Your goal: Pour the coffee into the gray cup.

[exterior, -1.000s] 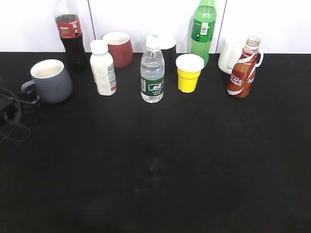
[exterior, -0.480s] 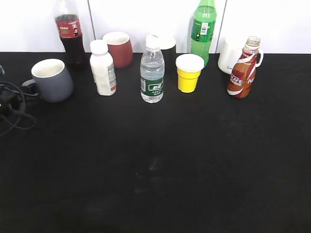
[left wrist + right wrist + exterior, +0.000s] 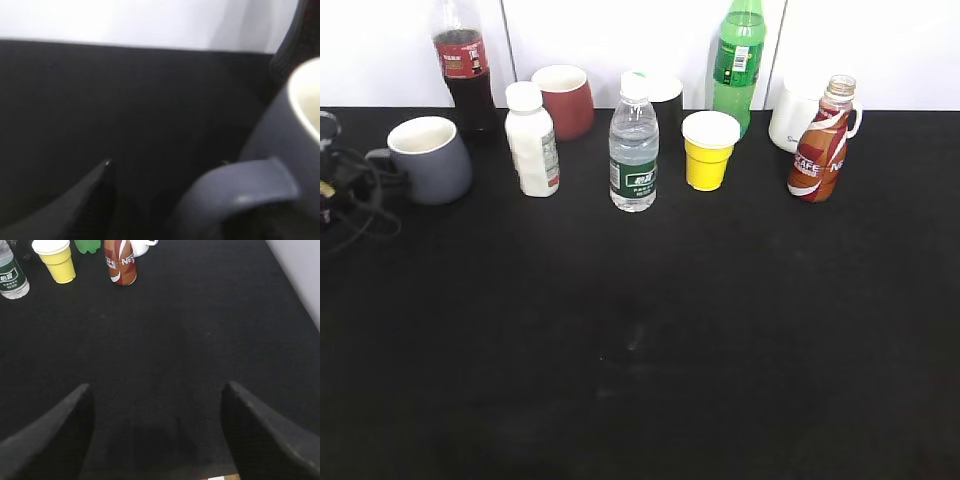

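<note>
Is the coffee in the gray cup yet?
Not yet. The coffee bottle stands untouched on the right, full of brown liquid. The gray cup looks empty inside. In hand: the left gripper is at the cup's handle, though whether it grips is unclear. Left to do: the open right gripper must fetch the bottle and pour.

Even, bright overhead light fills the exterior view, where the matte black desk (image 3: 650, 330) swallows most shadows and shows only a faint pale sheen near its middle. The left wrist view is dim and badly out of focus, the gray cup (image 3: 280, 165) smeared into soft shapes. The right wrist view is sharper, with the end effector (image 3: 157, 435) fingers dark and blurred.
</note>
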